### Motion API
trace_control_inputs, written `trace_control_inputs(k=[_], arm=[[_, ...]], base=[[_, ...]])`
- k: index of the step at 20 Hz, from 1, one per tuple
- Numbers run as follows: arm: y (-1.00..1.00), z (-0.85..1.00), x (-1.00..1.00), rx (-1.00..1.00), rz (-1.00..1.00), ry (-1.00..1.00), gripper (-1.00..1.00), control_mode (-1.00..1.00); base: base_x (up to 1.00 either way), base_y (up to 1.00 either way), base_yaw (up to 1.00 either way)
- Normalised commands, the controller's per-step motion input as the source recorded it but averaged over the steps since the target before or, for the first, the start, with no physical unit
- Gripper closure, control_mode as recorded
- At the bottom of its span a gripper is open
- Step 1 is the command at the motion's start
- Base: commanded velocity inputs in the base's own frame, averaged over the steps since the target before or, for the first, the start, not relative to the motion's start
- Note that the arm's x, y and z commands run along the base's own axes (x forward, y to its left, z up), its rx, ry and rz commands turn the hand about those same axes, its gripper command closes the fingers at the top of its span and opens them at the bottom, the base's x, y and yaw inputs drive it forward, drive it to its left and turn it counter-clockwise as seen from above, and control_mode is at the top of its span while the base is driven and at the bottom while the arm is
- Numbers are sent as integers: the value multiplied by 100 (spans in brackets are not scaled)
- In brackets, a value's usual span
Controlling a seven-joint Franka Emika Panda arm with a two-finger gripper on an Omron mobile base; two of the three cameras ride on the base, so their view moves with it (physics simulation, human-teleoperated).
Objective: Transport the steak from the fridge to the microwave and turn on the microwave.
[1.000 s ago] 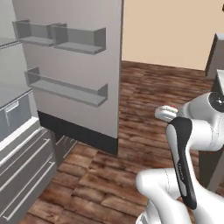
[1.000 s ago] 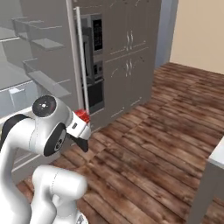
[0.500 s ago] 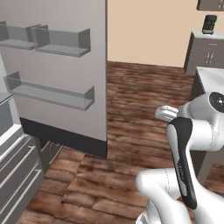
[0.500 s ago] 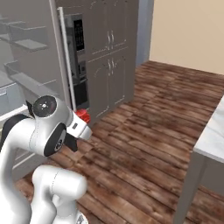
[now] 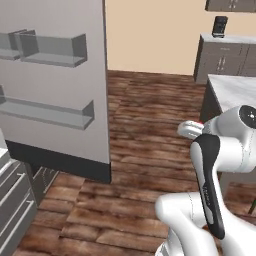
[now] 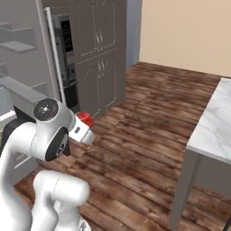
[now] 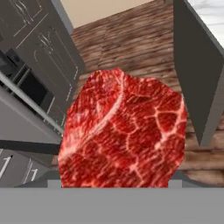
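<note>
The steak [image 7: 122, 131], a marbled dark-red slab, stands close before the hand camera and hides the fingertips. From the right base view it is a small red lump [image 6: 85, 119] at the end of my white hand, and my gripper [image 6: 84, 123] is shut on it, held over the wood floor in front of my body. The fridge door [image 5: 55, 75] with its grey shelf racks stands open at the left, with the lower drawers [image 5: 15, 205] beside it. The microwave [image 6: 64, 35] is the dark built-in box in the cabinet wall, partly behind the door's edge [image 6: 52, 63].
A marble-topped island [image 6: 212, 122] stands at the right, close to my arm [image 5: 235, 90]. Tall grey cabinets [image 6: 99, 54] line the wall beside the microwave. A back counter [image 5: 225, 55] carries a small dark object [image 5: 220, 26]. Open wood floor [image 6: 149, 135] lies ahead.
Both base views have swept sideways as the base turns: the fridge slides off to the left and the island comes in at the right. The steak stays in my gripper.
</note>
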Motion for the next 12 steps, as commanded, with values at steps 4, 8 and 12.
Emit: trace_control_inputs(k=[4,8,12], arm=[[0,0,0,0,0,0,100,100],[0,0,0,0,0,0,100,100],[0,0,0,0,0,0,100,100]], base=[[3,-50,-12],[18,-50,-10],[21,-49,-7]])
